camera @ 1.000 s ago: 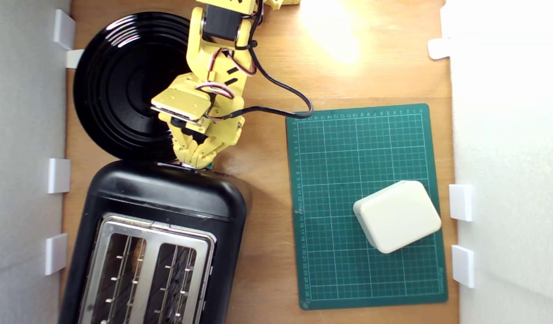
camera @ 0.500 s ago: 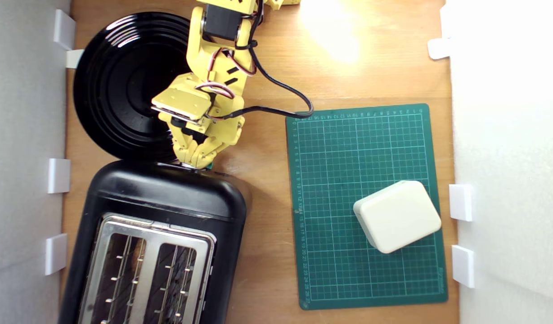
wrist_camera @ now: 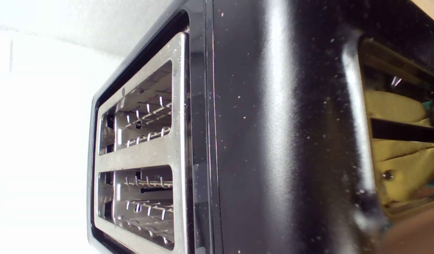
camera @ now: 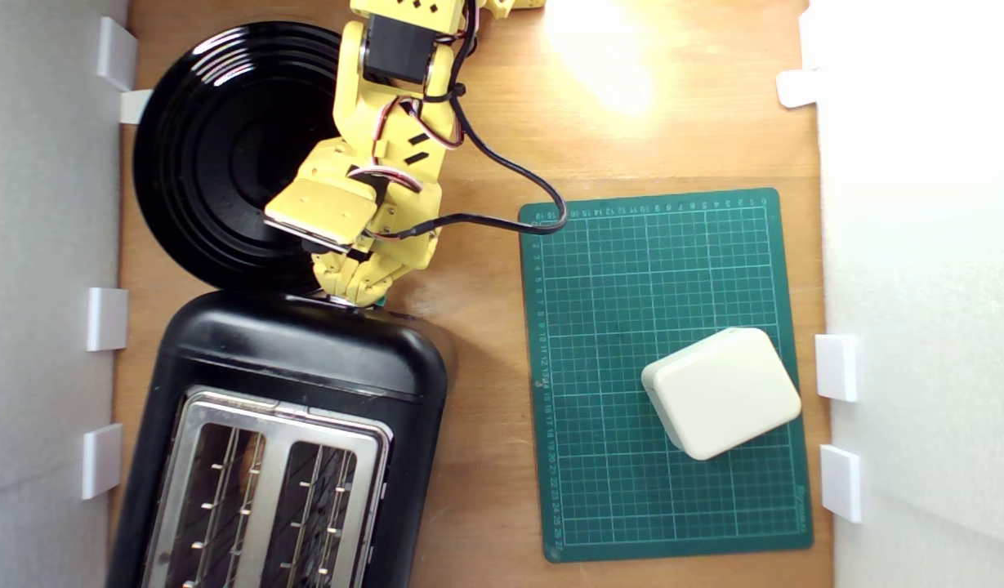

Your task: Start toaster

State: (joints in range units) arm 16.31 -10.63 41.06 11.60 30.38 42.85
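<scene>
The glossy black toaster [camera: 305, 367] fills the exterior view's lower left, its silver top plate [camera: 265, 416] framing two empty slots. My yellow gripper [camera: 359, 296] points down at the toaster's far end, fingertips drawn together and touching the rim. A sliver of the teal lever knob [camera: 381, 305] peeks out just beside the tips, toward the exterior view's right. The wrist view shows the toaster [wrist_camera: 273, 141] close up, with yellow gripper parts mirrored in its shiny end face. Whether the tips press on the knob is hidden.
A round black ridged plate [camera: 216, 155] lies behind the toaster, partly under my arm. A green cutting mat [camera: 632, 286] carries a cream rounded box [camera: 720, 392] at the exterior view's right. A black cable [camera: 510, 167] loops from the arm. White walls close both sides.
The wrist has tipped and sunk slightly toward the exterior view's lower left, and the cable has shifted with it. The fingertips stay at the toaster's far end.
</scene>
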